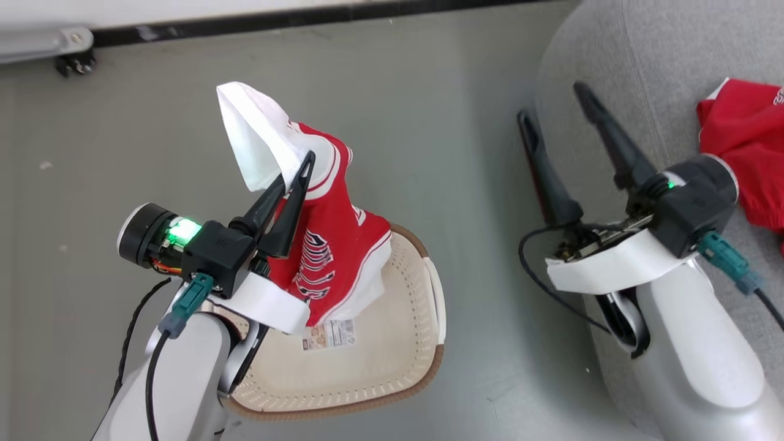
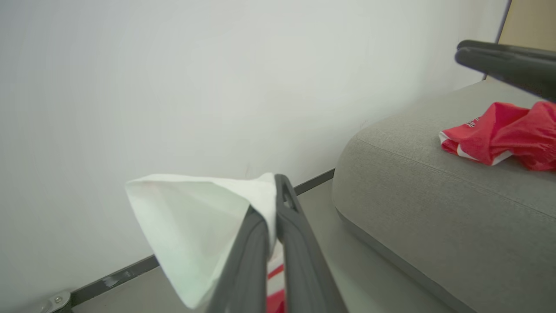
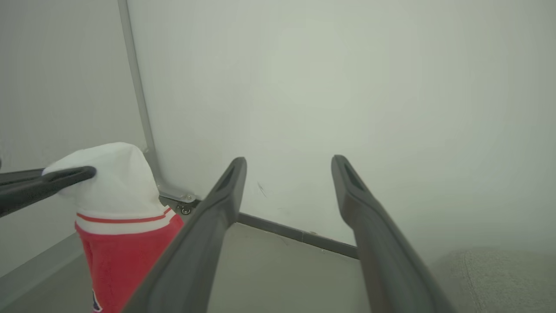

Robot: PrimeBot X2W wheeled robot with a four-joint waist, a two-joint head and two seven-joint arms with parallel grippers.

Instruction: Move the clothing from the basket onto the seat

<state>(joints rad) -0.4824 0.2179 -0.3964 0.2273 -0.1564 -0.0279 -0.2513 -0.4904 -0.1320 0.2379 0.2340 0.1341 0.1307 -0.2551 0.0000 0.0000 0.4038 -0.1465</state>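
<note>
- Fingers of the left claw point(image 1: 309, 160) are pinched tight on the white end of a red-and-white garment point(image 1: 334, 233), raised above the far end of the basket point(image 1: 401, 349).
- The garment hangs down from that grip, its lower edge hanging past the basket's far rim, over the inside.
- The right claw point(image 1: 551, 103) is spread wide with nothing in it, off to the basket's right at the edge of the grey seat point(image 1: 637, 55).
- Another red garment point(image 1: 744, 141) lies on the seat, farther right of the basket.
</note>
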